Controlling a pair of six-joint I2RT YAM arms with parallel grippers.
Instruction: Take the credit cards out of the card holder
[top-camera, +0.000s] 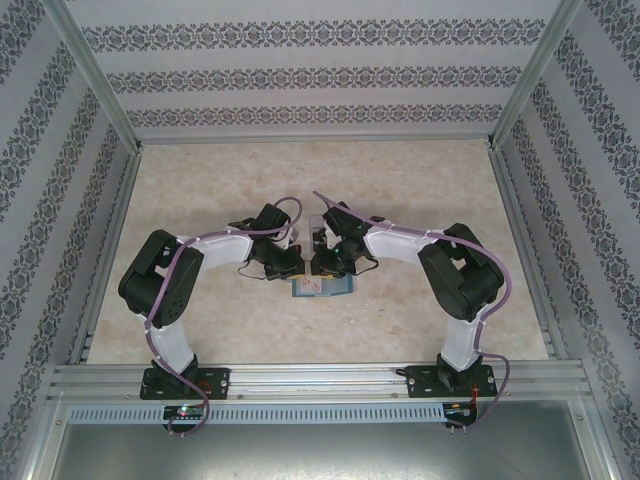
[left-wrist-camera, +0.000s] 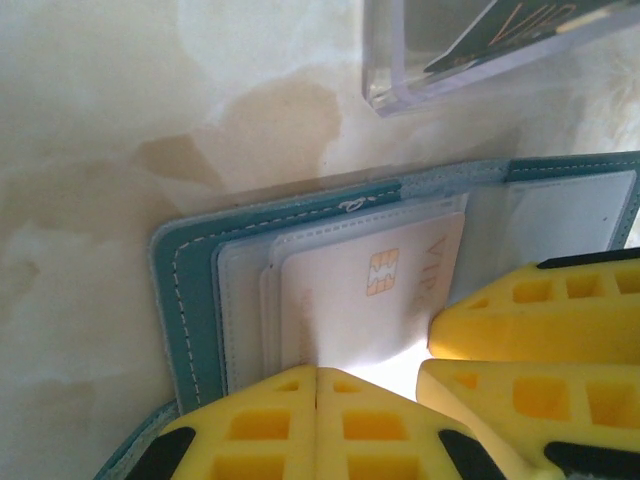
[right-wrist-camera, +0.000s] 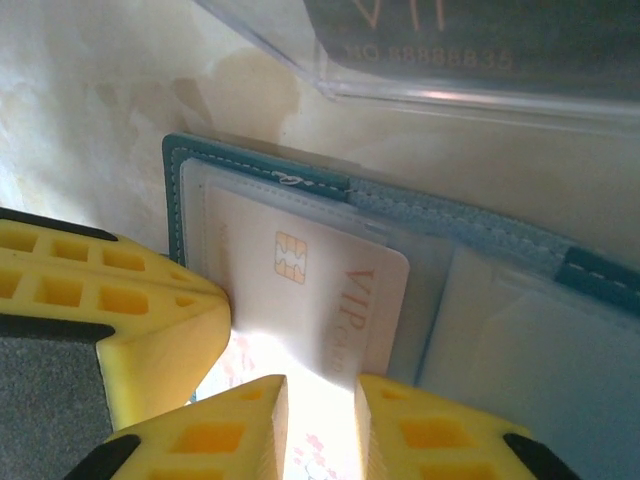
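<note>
Left gripper (left-wrist-camera: 316, 378) pressed together, empty, tips bearing down on open card holder (left-wrist-camera: 186, 290). Right gripper (right-wrist-camera: 320, 388) slightly spread, straddling near edge of credit card (right-wrist-camera: 300, 300) directly ahead. Card apparently still partly in sleeve; extraction barely begun.

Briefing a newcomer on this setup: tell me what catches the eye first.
The open teal holder at the middle of the table, a pale VIP card with a gold chip in its clear sleeve. The yellow left hand and right hand sit right at the card. A clear case holding a dark card lies just beyond.
</note>
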